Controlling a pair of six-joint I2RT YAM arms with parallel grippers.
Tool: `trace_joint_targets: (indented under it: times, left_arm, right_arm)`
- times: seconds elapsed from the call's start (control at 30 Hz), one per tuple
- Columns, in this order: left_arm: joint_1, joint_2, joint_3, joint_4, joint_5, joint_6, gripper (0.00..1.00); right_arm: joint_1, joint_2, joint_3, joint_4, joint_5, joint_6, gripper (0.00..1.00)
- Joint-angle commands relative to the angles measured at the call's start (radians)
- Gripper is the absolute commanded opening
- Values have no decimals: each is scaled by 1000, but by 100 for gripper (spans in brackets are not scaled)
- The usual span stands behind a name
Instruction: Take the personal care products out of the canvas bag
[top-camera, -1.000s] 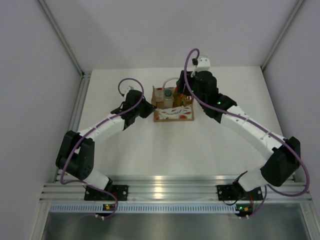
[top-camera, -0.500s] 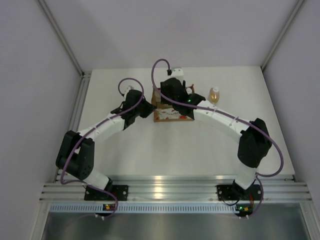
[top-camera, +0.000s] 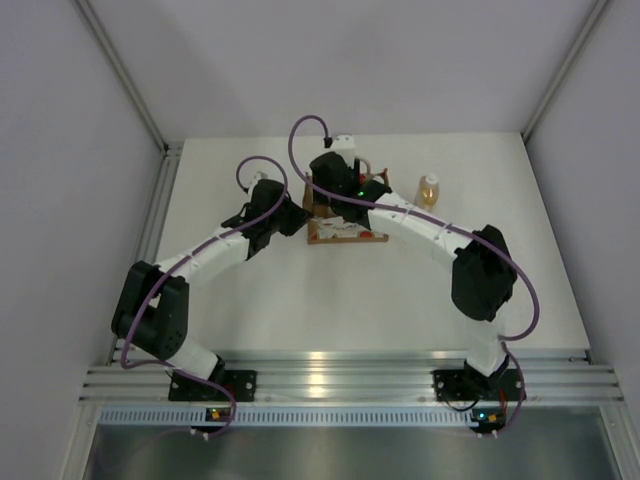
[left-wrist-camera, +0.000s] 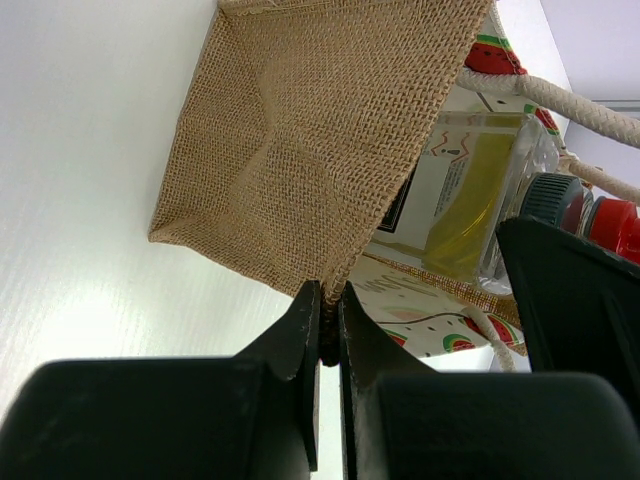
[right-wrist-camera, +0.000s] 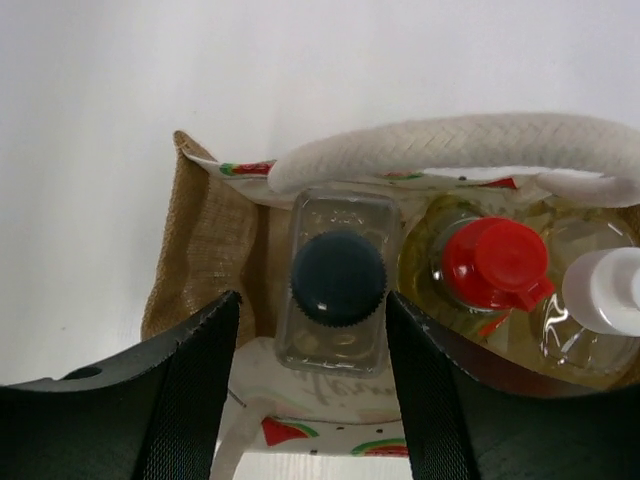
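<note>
- The left fingers (left-wrist-camera: 325, 300) are pressed fully together on a fold of the small tan-brown canvas bag (left-wrist-camera: 300, 130), pinching its coarse, open-weave side wall at the left corner. This steadies the bag on the smooth white bench (top-camera: 250, 290).
- The bag stands upright near the far middle of the bench. It has a white front panel printed with red marks and a thick, whitish braided rope handle (right-wrist-camera: 450, 145) arching over its mouth.
- The step in hand looks like the second extraction. The right fingers (right-wrist-camera: 312, 300) hang about half open over the mouth, one on each side of the squarish pale clear-plastic bottle with a ribbed dark grey cap (right-wrist-camera: 338, 275). They hold nothing, and they appear to stand just clear of the bottle's walls, though the angle makes this hard to judge.
- The next move calls for a straight descent, a close on the flat sides below the cap, and a vertical lift that clears the handle while the left pinch holds the bag down.
- Beside it sits the rounded yellow-amber bottle with a glossy red cap (right-wrist-camera: 495, 262), then a slim amber bottle with a white cap (right-wrist-camera: 610, 290) at the frame's edge. Both are inside the bag.
- Another amber white-capped bottle (top-camera: 429, 190) stands upright on the bench, right of the bag and apart from it, so it is already out.
</note>
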Motion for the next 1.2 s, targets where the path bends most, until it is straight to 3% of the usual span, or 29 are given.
trace_joint_targets:
  times: [0.0,0.6,0.67,0.7,0.73,0.83,1.17]
  left_arm:
    - [15,-9,32,-11,-13,9,0]
    - [18,0,32,-11,-6,4,0]
    - [18,-5,30,-11,-7,6,0]
    - [18,-8,29,-11,-7,6,0]
    - [18,-8,27,-10,-7,4,0]
    - [20,-9,27,-11,-7,6,0]
    - [20,-5,29,-10,-3,-3,0]
  right_arm:
    - [-11,30,58,-33,26,25,59]
    - [-48,128,74,-42,30,55,52]
    - [-48,141,84,-42,37,57,43]
    - [-49,141,87,-42,37,60,33]
    - [-48,139,90,-42,36,62,18]
    - [-45,129,98,-42,48,65,0]
    - [-20,32,166,-8,-15,-90,0]
